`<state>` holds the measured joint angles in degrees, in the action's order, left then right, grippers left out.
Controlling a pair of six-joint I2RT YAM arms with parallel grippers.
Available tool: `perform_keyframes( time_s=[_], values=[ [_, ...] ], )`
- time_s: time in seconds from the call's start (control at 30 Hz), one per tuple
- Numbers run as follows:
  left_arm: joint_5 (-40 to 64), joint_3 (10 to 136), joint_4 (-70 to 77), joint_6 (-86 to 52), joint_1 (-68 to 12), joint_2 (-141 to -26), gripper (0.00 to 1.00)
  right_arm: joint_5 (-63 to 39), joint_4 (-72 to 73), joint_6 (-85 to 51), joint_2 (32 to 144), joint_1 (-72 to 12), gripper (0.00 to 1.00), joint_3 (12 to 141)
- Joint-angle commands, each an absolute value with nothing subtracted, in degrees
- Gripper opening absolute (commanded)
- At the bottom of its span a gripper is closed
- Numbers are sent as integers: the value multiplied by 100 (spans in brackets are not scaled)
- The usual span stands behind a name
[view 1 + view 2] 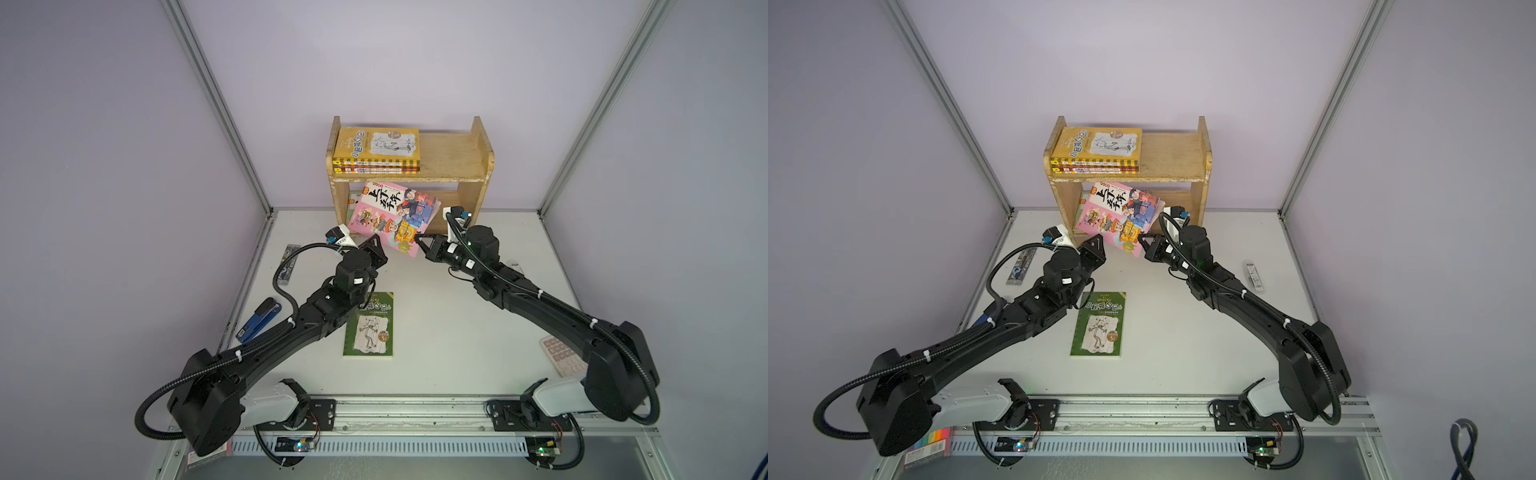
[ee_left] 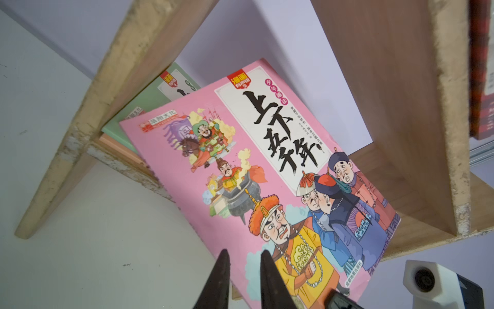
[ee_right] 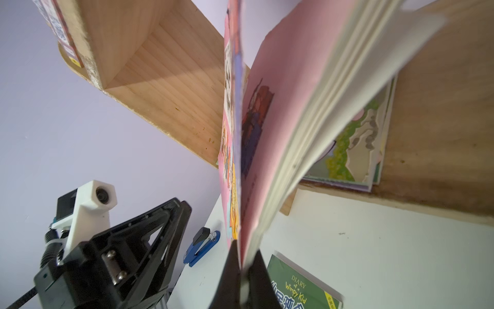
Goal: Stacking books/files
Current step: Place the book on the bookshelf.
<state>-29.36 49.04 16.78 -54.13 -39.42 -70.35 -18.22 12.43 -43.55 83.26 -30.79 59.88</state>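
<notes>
The pink book (image 1: 392, 216), a thin cartoon-covered paperback with black calligraphy, hangs tilted in front of the lower compartment of the wooden shelf (image 1: 457, 160), clear of the counter (image 1: 457, 332). The right gripper (image 1: 419, 240) is pressed together on the book's edge near its lowest corner. Its wrist view shows cover and leaves fanning apart above the pinch (the mark of a light, limp volume that sags when held at one point). The left gripper (image 1: 376, 244) stands just beside the book's opposite lower edge, its jaws a narrow gap apart with nothing between them. The right wrist view suggests open space between it and the book. On this evidence the book is easy to lift but floppy and smooth-covered. A hold across the bound edge, or a second support under the free edge, would likely keep the leaves together better than the present pinch. Inside the lower compartment, thin books (image 2: 149, 107) lie flat, green over orange. The top board carries a stack headed by the yellow book (image 1: 376, 145). The green book (image 1: 369, 324) lies flat on the counter between the arms, and a blue stapler (image 1: 259, 318) lies beside the left arm.
</notes>
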Motion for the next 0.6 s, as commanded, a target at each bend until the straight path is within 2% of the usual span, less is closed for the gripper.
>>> perform_keyframes(
  time_s=[0.0, 0.17, 0.3, 0.57],
  values=[
    [-3219, 4813, 1292, -5250, -3929, -6704, 24, -1577, 986, -4091, 8497, -3067, 3, 6224],
    [-3610, 4641, 377, -5031, -3864, -6009, 26, -1709, 958, -4043, 8687, -3012, 4, 6429],
    [-3525, 4644, -526, -4914, -3682, -5564, 30, -1823, 911, -4044, 8833, -2963, 4, 6588],
    [-3249, 4648, -1711, -4721, -3416, -5000, 57, -1980, 423, -3955, 9135, -2859, 8, 6938]
  ],
)
